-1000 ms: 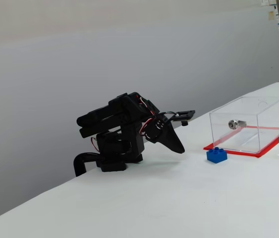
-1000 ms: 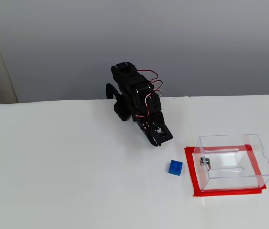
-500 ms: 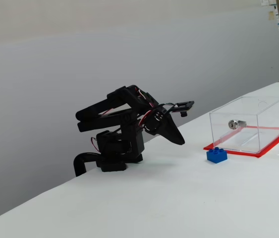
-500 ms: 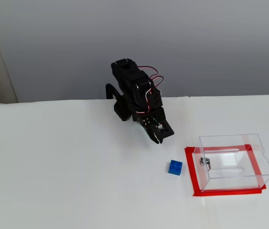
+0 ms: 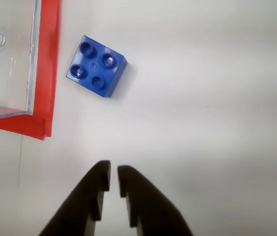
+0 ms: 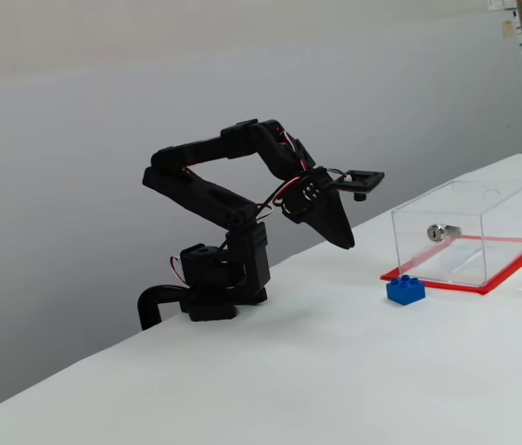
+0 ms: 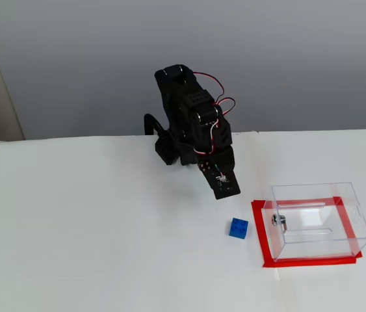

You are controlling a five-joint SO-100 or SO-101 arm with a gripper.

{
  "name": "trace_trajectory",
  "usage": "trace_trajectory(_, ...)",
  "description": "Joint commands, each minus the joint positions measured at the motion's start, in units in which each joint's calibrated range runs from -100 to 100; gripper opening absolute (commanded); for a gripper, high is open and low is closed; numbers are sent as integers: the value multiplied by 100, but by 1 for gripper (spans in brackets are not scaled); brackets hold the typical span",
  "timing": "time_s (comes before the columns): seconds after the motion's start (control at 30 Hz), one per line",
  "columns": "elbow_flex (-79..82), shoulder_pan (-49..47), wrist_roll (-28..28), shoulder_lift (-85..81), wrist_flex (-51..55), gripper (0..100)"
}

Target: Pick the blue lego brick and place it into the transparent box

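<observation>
Blue lego brick (image 5: 97, 66) lies ahead of the seemingly closed, empty fingers (image 5: 112, 176).

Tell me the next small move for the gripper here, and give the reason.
Probably open the fingers and ease the gripper forward and down over the blue lego brick. In the wrist view the fingers are nearly together and short of the brick, which sits free on the table just outside the transparent box.

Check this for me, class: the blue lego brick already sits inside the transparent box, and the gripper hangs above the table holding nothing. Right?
Not quite. The blue lego brick sits on the table outside the transparent box, beside its wall, as a fixed view shows. The gripper does hang above, holding nothing.
</observation>
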Motion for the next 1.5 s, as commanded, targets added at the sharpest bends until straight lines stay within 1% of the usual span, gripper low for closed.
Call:
trace_trajectory(0.0, -843, -107, -148, 423, -89, 2)
trace_trajectory(0.13, -1313, -189, -445, 966, -89, 2)
trace_trajectory(0.27, -1738, -196, -889, 1467, -81, 2)
trace_trajectory(0.4, -2190, -196, -1129, 1849, -81, 2)
trace_trajectory(0.43, -2281, -196, -1191, 1942, -81, 3)
trace_trajectory(0.5, -2434, -189, -1285, 2112, -81, 7)
trace_trajectory(0.63, -2688, -189, -1348, 2383, -37, 22)
trace_trajectory(0.73, -2877, -166, -1416, 2570, -37, 25)
trace_trajectory(0.83, -3104, -181, -1505, 2799, -29, 25)
trace_trajectory(1.07, -3492, -189, -1510, 3317, -11, 25)
trace_trajectory(1.47, -3528, -181, -1515, 4097, -89, 26)
